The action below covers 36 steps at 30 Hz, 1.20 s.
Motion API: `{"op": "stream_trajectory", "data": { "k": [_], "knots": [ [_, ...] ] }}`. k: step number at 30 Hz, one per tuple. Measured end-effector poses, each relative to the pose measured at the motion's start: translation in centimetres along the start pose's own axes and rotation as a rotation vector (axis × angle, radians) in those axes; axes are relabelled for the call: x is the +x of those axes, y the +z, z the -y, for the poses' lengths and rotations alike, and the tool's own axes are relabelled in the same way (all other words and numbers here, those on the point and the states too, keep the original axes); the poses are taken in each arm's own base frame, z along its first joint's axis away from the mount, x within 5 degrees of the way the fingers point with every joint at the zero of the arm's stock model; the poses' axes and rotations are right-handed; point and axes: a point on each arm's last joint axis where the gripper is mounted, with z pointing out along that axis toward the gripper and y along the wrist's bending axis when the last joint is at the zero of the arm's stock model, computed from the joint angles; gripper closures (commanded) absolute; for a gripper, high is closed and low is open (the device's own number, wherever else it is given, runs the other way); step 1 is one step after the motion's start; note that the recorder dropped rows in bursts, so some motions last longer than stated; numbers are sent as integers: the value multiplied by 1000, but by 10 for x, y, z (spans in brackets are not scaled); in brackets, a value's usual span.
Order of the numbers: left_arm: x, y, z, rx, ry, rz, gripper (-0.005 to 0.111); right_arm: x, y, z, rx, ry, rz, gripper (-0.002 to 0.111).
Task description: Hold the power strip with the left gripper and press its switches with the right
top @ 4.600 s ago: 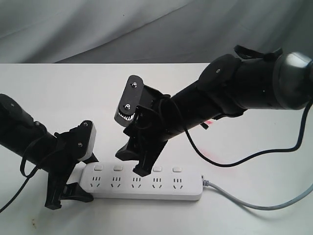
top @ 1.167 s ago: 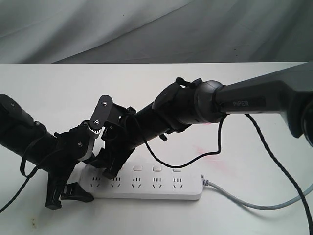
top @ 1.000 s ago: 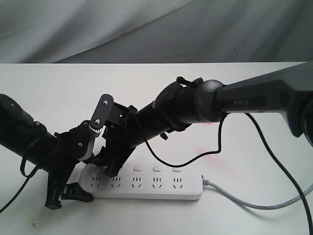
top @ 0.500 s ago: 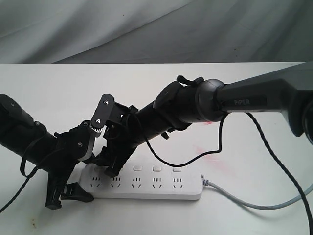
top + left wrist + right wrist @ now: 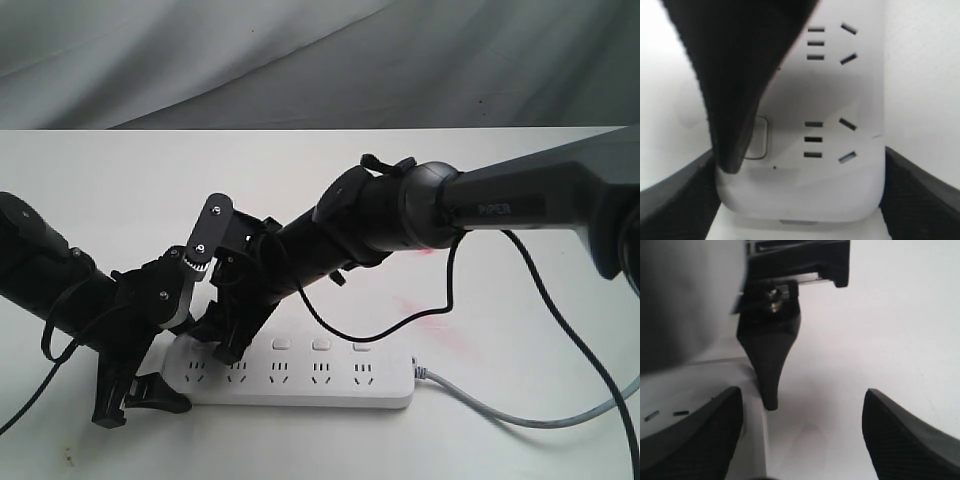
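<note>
On the white table (image 5: 120, 180) the power strip (image 5: 330, 384) lay lengthwise, its grey cord (image 5: 520, 415) trailing off to the right. My left gripper (image 5: 166, 345) was clamped on the strip's left end. Only the left wrist camera showed both of its fingers (image 5: 675, 200) pressed against the strip's two long edges. That camera also showed one fingertip of my right gripper (image 5: 220, 340) lying over the edge of the end switch (image 5: 759, 142), which the outside camera hid behind the arms. Whether the switch was pushed in, I could not tell. The right wrist camera showed my right fingers (image 5: 905, 435) spread wide apart. Some seconds before, that gripper had stood over the middle switches, further along the strip. Half a second before, nothing visibly differed, and the strip had not shifted.
</note>
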Motion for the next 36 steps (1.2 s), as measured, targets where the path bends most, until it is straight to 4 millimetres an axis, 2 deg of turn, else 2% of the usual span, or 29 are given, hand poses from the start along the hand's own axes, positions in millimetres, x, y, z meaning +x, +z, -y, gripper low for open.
{"op": "stream_trajectory", "data": {
  "k": [36],
  "knots": [
    [0, 0, 0, 0, -4, 0, 43, 3, 5, -3, -37, 58, -9, 45]
  ]
}}
